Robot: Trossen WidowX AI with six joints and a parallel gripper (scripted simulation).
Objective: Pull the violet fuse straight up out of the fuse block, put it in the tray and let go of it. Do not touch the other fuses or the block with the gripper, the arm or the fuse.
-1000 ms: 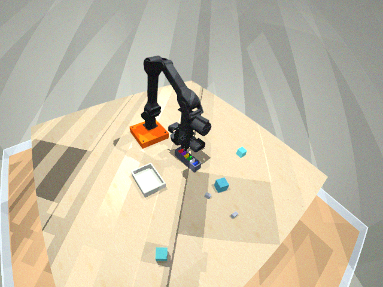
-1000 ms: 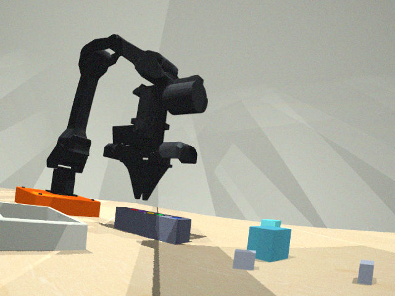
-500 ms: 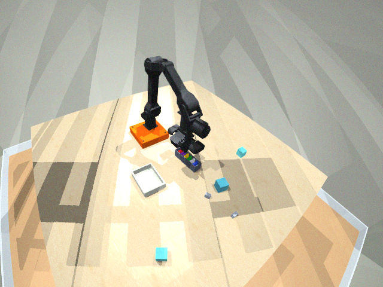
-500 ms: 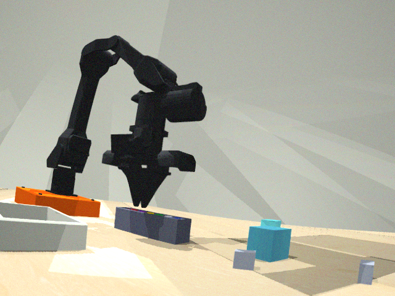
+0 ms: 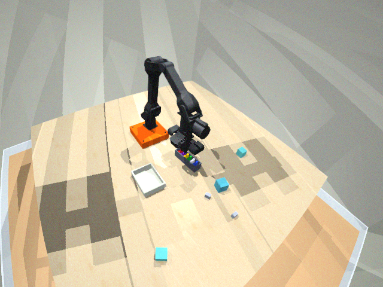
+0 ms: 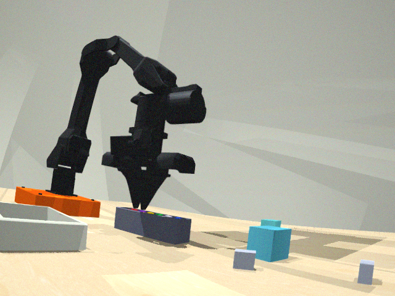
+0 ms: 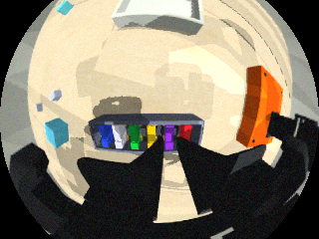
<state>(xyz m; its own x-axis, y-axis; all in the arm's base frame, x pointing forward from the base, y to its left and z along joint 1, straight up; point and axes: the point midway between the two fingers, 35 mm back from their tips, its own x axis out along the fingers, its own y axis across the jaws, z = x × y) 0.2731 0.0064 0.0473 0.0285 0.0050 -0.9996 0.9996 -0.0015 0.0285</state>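
Observation:
The dark fuse block (image 5: 195, 167) (image 6: 159, 228) (image 7: 147, 119) lies on the table with a row of coloured fuses. The violet fuse (image 7: 169, 134) (image 6: 142, 211) (image 5: 183, 153) sits in its slot between the yellow and the red one. My gripper (image 7: 169, 140) (image 6: 142, 205) (image 5: 185, 150) points straight down, its fingertips just above the top of the block over the violet fuse. The fingers stand narrowly apart with a slim gap between them and hold nothing. The white tray (image 5: 154, 188) (image 6: 38, 234) (image 7: 156, 22) stands empty to the left of the block.
The arm's orange base (image 5: 148, 136) (image 6: 57, 200) (image 7: 262, 103) sits behind the block. Cyan cubes (image 5: 221, 184) (image 6: 268, 242) (image 5: 241, 151) (image 5: 161, 253) and small grey blocks (image 5: 207, 195) (image 6: 244, 258) (image 5: 234, 214) (image 6: 365, 271) lie scattered to the right and front.

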